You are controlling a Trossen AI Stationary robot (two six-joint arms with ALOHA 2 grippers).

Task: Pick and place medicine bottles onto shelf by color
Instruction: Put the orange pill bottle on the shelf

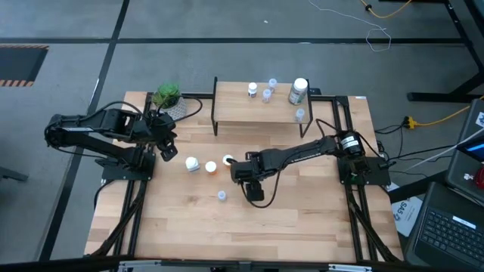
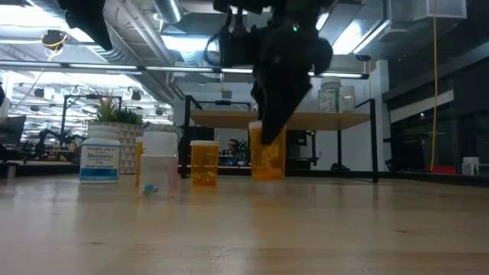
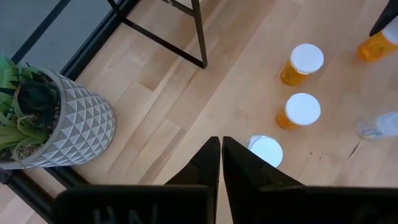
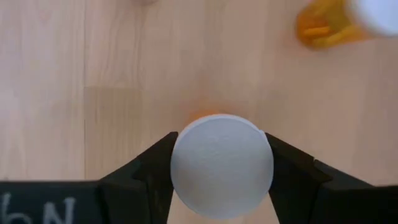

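The wooden table (image 1: 249, 219) carries everything, and at its far edge stands the shelf (image 1: 253, 109), a light board on thin black legs. On that board sit four bottles: a larger greenish bottle (image 1: 299, 91) at the right end, a white-capped bottle (image 1: 252, 90) to its left, and two tiny clear ones (image 1: 267, 94) between them, with one more tiny bottle (image 1: 299, 115) at the shelf's front right edge. Near the shelf's left end a green plant (image 1: 166, 94) grows in a white patterned pot (image 3: 68, 127). The right gripper (image 1: 236, 168) hangs over the middle of the table, its fingers closed against the white cap of an orange bottle (image 2: 267, 156); in the low view the bottle's base is clear of the tabletop. Just left of it stand two more orange bottles (image 2: 204, 162) and a white labelled bottle (image 2: 100, 153), and a small clear bottle (image 2: 160, 164) with something blue inside stands nearer the front. The left gripper (image 1: 168, 151) waits beside the plant, fingers pressed together and holding nothing.
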